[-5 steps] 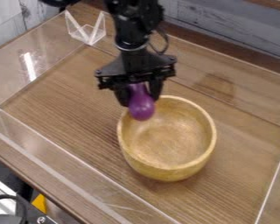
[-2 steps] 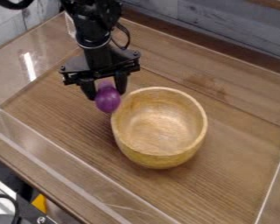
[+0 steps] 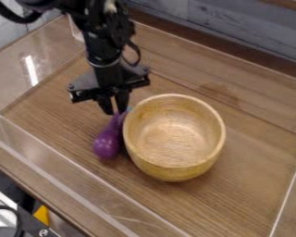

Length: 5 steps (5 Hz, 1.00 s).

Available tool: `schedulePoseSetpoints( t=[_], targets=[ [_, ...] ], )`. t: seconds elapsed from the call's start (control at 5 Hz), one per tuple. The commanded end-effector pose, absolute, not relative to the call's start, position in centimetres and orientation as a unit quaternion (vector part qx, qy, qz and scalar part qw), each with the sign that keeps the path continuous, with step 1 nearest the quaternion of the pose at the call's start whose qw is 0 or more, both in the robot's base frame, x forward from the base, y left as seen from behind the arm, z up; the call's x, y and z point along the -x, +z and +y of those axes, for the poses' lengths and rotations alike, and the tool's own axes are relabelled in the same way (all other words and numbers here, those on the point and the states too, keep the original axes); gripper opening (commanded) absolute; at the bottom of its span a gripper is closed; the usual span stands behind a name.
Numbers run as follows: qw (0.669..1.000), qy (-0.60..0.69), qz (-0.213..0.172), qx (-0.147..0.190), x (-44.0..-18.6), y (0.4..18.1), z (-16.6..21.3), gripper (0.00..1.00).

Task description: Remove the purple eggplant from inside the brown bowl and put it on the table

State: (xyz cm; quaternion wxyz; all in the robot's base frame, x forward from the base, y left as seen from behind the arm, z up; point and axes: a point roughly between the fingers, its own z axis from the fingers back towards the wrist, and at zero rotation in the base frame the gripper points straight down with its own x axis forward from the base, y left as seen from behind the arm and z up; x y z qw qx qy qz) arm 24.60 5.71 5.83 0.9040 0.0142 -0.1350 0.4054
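Since the earlier frames, small glossy purple toy eggplant (image 3: 108,143) has gone from hanging over the bowl's left rim to lying on the brown wood-grain bench (image 3: 58,111), just left of the bowl, narrow stem end angled up-right. Black pincer (image 3: 116,110) stands steeply above the stem end, jaws drawn together; whether they pinch the stem I cannot tell. Round light-brown wooden bowl (image 3: 210,157) sits empty.

Judgement: eggplant is light, rigid, slick; best taken across its fat middle, since the stem would slip.

One raised camera looks down obliquely across the table (image 3: 64,120) from its near corner, moderately close
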Motion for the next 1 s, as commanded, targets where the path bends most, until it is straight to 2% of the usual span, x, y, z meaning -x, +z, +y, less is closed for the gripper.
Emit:
schedulePoseSetpoints(
  t=[0.0,0.2,0.8],
  targets=[
    [0.902,0.404,-0.154,-0.014,-24.7,5.5,4.8,0.0],
    [0.901,0.404,-0.156,-0.016,-24.3,4.7,3.9,0.0],
    [0.882,0.443,-0.159,-0.027,-24.8,6.1,5.7,0.0]
  ],
)
